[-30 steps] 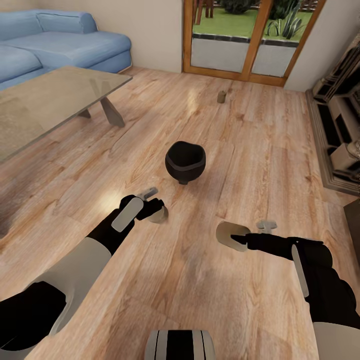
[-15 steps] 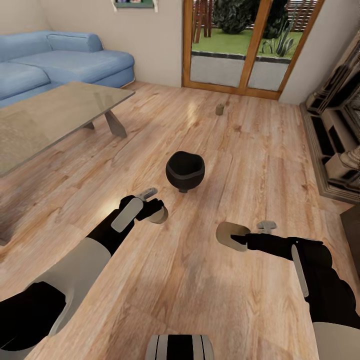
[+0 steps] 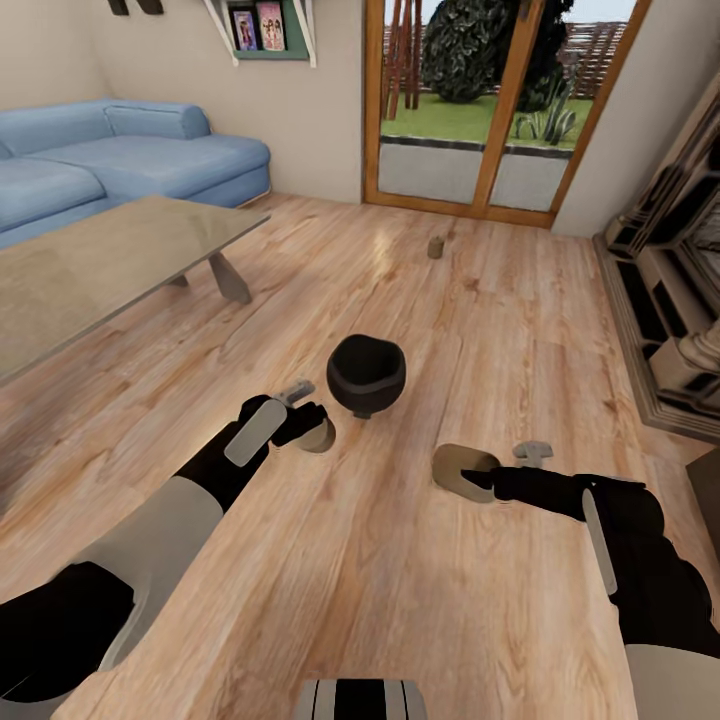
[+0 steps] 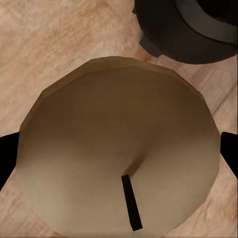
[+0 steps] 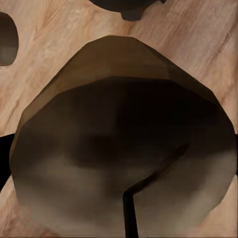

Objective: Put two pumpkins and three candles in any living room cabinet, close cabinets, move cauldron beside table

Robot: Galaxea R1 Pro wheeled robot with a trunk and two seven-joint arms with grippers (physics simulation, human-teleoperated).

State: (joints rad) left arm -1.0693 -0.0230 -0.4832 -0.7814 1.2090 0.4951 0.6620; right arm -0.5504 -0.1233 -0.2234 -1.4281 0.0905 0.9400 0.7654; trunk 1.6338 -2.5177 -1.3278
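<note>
Your left claw [image 3: 312, 428] and right claw [image 3: 468, 478] each squeeze a stubby beige candle [image 4: 119, 148] [image 5: 124, 148]; the round black pot [image 3: 366, 374] sits at 12 o'clock.

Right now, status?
Left gripper and right gripper each shut on a candle. Third candle on floor by door. Cauldron directly ahead.

Both arms have pale grey upper sleeves and black forearms, each bearing a light grey oval panel. A grey-and-black striped trunk top [image 3: 360, 700] shows below.
</note>
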